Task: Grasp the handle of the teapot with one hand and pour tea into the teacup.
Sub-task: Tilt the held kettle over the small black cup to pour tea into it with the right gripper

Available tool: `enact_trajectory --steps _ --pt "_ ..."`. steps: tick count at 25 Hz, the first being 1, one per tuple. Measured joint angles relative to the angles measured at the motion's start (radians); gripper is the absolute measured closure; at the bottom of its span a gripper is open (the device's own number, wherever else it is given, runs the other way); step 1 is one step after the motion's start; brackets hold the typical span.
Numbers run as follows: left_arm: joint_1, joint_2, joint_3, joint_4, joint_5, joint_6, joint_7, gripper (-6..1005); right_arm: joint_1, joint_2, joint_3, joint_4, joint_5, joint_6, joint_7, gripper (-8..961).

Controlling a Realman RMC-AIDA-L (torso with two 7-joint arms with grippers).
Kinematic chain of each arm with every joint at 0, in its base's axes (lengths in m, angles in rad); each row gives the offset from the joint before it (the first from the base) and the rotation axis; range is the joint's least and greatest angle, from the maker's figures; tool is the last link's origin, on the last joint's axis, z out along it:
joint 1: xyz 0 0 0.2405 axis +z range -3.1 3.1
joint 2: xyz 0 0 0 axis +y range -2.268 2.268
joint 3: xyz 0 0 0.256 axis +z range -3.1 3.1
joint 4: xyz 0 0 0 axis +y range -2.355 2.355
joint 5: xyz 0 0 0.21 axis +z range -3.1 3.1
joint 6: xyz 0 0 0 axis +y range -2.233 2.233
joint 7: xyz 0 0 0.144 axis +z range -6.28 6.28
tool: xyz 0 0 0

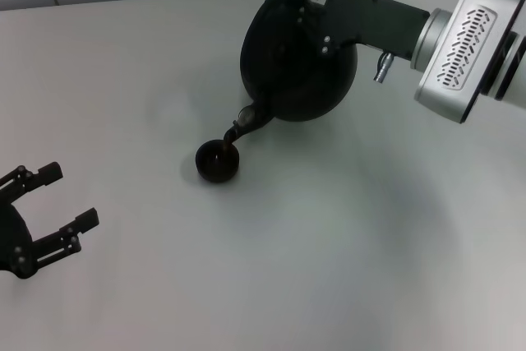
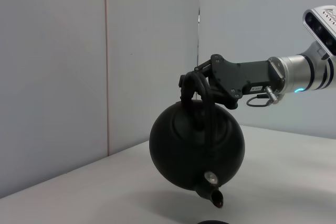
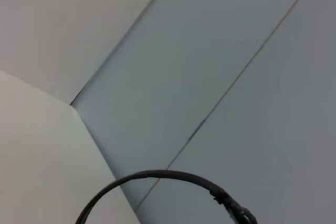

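While tilted over the teacup (image 1: 218, 162), teapot (image 1: 296, 63) above pale grey table (image 1: 329, 269).

The head camera looks steeply down on the table (image 1: 345, 269), the teapot (image 1: 296, 63) at 12 o'clock. The left wrist camera sits low, facing sideways at the same teapot, farther off. The right wrist camera looks sideways, close to the handle (image 3: 157, 177).
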Motion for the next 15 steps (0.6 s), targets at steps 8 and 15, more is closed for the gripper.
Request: enact_trajectory --steps 8,15 --pt "-0.002 0.0 -0.005 -0.002 0.0 0.0 -0.001 187 0.011 0.002 -0.032 -0.024 0.0 0.011 -0.008 877" --pt "-0.004 0.0 -0.006 -0.002 0.0 0.0 -0.001 186 0.012 0.003 -0.055 -0.024 0.0 0.014 -0.027 877"
